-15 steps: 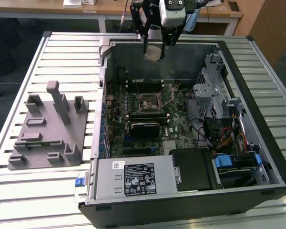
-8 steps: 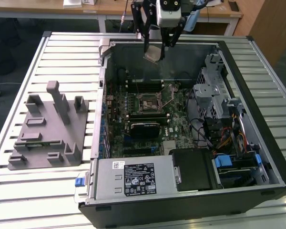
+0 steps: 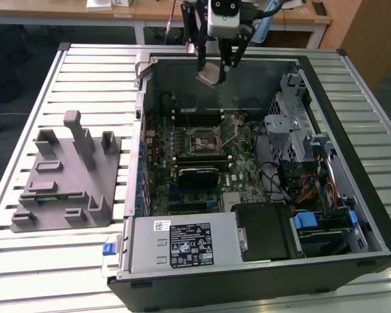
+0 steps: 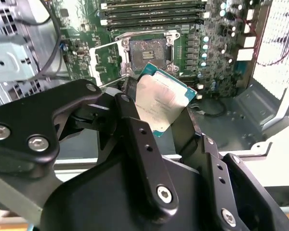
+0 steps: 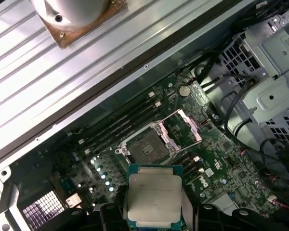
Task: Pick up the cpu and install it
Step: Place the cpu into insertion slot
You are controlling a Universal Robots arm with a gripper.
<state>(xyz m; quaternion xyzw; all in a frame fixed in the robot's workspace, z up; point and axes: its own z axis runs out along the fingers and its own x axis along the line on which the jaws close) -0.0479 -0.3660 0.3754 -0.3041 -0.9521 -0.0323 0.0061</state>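
Observation:
My gripper (image 3: 215,70) is shut on the cpu (image 3: 208,73), a flat square chip with a pale silver top, and holds it in the air over the far side of the open computer case (image 3: 352,215). Both wrist views show the cpu (image 4: 160,104) (image 5: 154,198) pinched between the black fingers (image 4: 135,139). Below it, the motherboard's socket (image 3: 202,141) (image 4: 145,53) (image 5: 148,147) lies open, its metal retention frame (image 5: 183,130) swung up to one side.
A grey plastic tray with upright blocks (image 3: 68,176) rests on the slatted table at the exterior view's left. Inside the case are memory slots (image 3: 195,117), a drive cage (image 3: 293,124), cables (image 3: 300,189) and the power supply (image 3: 182,242).

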